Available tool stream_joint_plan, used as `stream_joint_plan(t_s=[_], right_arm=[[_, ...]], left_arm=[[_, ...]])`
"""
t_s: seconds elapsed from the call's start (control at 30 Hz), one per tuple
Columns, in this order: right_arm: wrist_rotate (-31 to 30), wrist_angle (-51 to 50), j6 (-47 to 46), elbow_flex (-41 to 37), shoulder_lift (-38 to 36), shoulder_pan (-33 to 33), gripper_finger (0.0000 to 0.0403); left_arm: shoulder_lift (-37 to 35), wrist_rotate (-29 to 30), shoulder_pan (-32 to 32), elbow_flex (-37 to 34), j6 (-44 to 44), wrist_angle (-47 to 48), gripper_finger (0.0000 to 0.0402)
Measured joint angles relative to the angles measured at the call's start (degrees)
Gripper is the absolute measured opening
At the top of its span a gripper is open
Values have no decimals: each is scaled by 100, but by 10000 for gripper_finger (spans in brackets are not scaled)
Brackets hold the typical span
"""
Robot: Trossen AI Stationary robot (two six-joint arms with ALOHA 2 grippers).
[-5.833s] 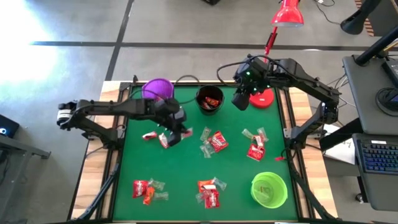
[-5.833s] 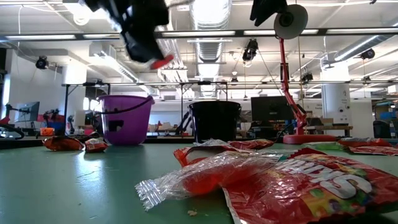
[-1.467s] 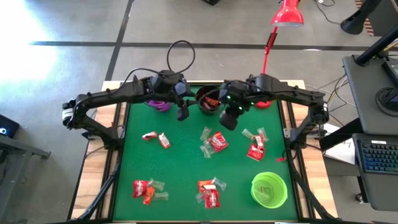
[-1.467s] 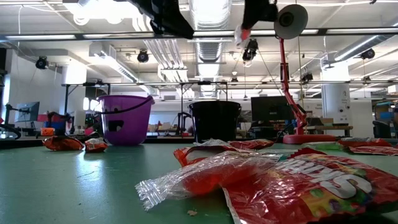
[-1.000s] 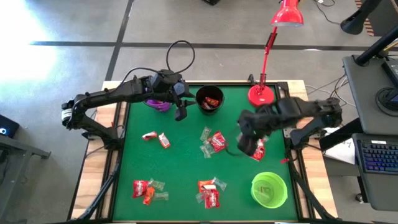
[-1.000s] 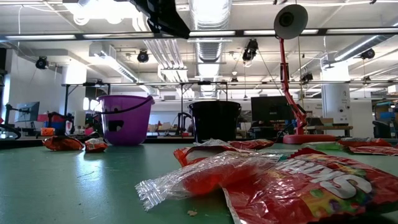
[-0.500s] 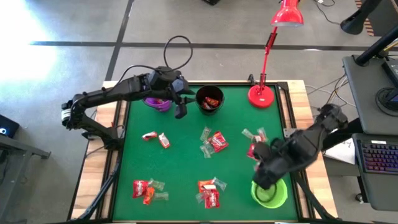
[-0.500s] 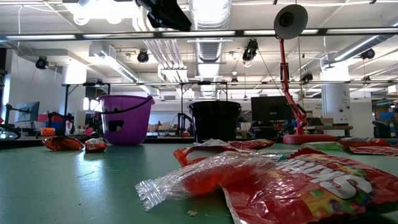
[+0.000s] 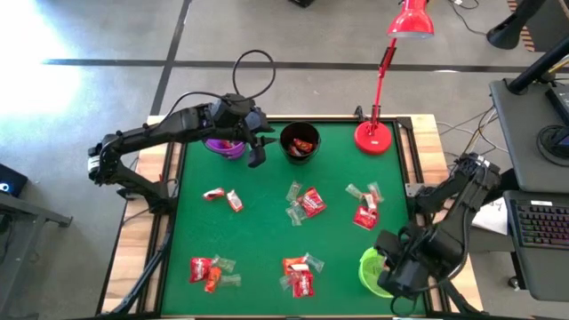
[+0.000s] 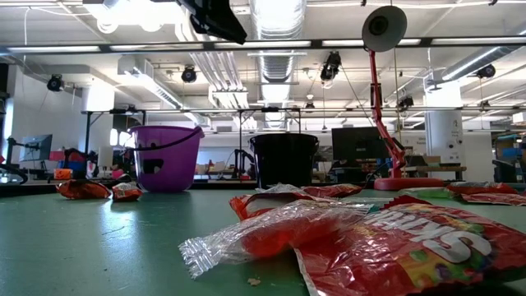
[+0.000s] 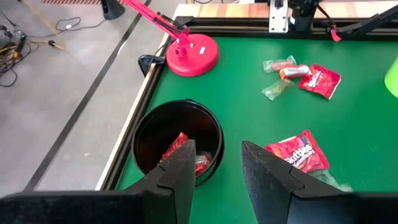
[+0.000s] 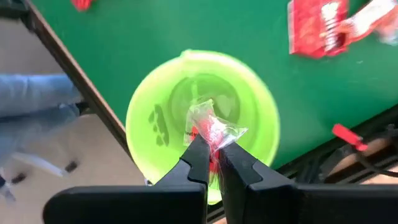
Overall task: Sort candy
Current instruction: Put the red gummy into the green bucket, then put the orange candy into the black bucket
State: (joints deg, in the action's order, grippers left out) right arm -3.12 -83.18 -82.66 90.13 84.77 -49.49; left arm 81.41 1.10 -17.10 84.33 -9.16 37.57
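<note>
Candy in red and clear wrappers lies in several small heaps (image 9: 302,203) on the green mat. My right gripper (image 12: 210,144) hangs over the green cup (image 12: 143,106) at the near right corner. It is shut on one clear-wrapped candy (image 12: 212,127) with red inside. My left gripper (image 11: 217,168) stands open with nothing in it, high at the far left, between the purple cup (image 9: 224,148) and the black cup (image 11: 177,146). Red candy lies inside the black cup. My right gripper pinches the clear-wrapped candy at one end of the wrapper (image 12: 210,138) between its two fingertips. The fingers point down from above. The rest of the wrapper sticks out beyond the tips, lifted clear over the green cup's opening.
A red desk lamp stands on its round base (image 9: 373,138) at the far right of the mat. In the low view a red candy bag (image 10: 394,242) lies close to the near edge. Black rails (image 9: 418,196) and wooden edges frame the mat.
My right gripper, now shut on the candy, has swung from the middle right of the mat toward the near right corner and come down over the green cup, turning about as it went.
</note>
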Motion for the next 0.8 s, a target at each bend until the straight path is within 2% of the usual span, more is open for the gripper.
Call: stream_joint_plan(t_s=[0.17, 0.4, 0.8], right_arm=[[167, 559, -1, -501, 0, -159, 8], [215, 588, -282, -892, 0, -215, 21], [184, 547, -89, -894, 0, -215, 105]], left_arm=[[0, -2, 0, 0, 168, 53, 113], [0, -7, 0, 0, 177, 323, 113], [2, -32, 9, -2, 608, 762, 120]])
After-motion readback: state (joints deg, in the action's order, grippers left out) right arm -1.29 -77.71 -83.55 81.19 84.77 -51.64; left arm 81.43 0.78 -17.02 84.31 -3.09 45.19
